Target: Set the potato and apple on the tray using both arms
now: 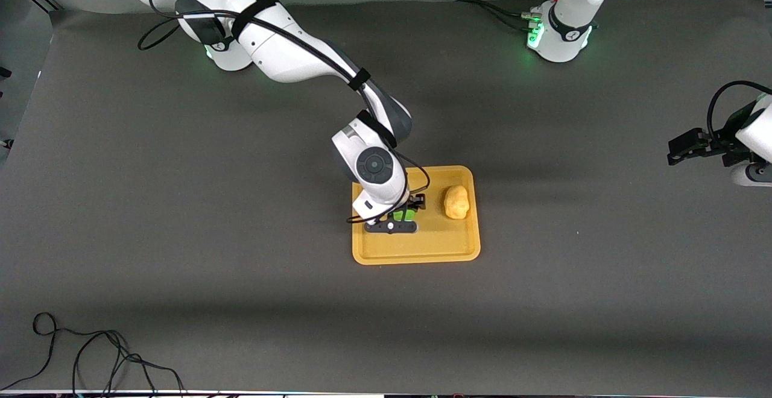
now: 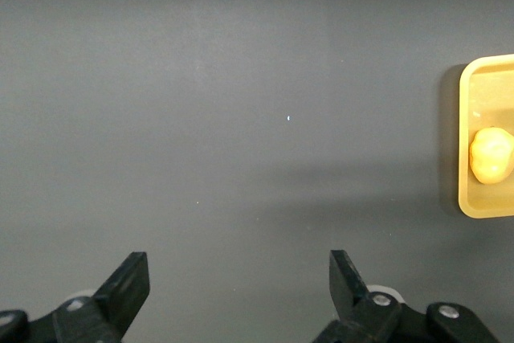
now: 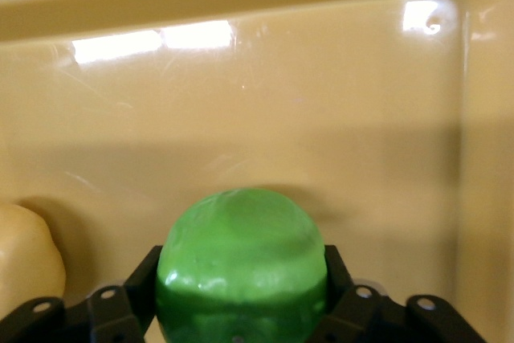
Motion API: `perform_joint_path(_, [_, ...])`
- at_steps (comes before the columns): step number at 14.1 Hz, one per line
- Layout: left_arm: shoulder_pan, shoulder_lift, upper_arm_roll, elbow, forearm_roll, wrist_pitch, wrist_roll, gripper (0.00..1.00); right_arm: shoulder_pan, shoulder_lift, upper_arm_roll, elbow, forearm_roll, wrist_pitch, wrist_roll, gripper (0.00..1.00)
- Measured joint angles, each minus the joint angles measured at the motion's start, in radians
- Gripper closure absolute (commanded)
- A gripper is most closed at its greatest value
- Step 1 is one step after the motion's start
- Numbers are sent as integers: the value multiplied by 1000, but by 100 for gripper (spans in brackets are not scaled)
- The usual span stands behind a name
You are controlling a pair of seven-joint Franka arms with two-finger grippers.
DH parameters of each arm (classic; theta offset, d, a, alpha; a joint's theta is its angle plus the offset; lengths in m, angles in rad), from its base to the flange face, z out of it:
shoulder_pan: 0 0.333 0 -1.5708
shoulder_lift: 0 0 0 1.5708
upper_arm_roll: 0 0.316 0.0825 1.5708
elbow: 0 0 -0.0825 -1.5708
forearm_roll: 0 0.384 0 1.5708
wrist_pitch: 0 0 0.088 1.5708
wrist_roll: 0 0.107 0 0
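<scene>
The orange-yellow tray (image 1: 422, 247) lies mid-table. The lumpy yellow potato (image 1: 456, 201) lies in it, at the side toward the left arm's end. My right gripper (image 1: 404, 214) is shut on the green apple (image 1: 403, 213), low over the tray floor beside the potato. In the right wrist view the apple (image 3: 241, 263) fills the space between the fingers (image 3: 132, 287), with the tray (image 3: 281, 118) and the edge of the potato (image 3: 24, 259) around it. My left gripper (image 1: 678, 148) waits open and empty over bare mat at the left arm's end. Its wrist view (image 2: 239, 279) shows the tray (image 2: 482, 208) and the potato (image 2: 491, 155).
The table is covered by a dark grey mat (image 1: 241, 205). A loose black cable (image 1: 90, 356) lies at the near edge toward the right arm's end. The arm bases (image 1: 558, 36) stand along the table's edge farthest from the front camera.
</scene>
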Motion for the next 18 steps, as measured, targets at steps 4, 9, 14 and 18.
perform_joint_path(4, [1,-1,0,-2,6,4,1,0,0,0,-11,0,-2,4,0,0])
perform_joint_path(9, [1,-15,0,-13,6,21,1,0,-1,-7,-13,21,-2,5,0,0])
perform_joint_path(14, [1,-22,0,-25,7,26,1,0,-36,-133,-27,37,-2,-85,0,0])
perform_joint_path(18, [1,-26,0,-26,7,40,1,0,-127,-328,-31,-51,-2,-186,-44,0])
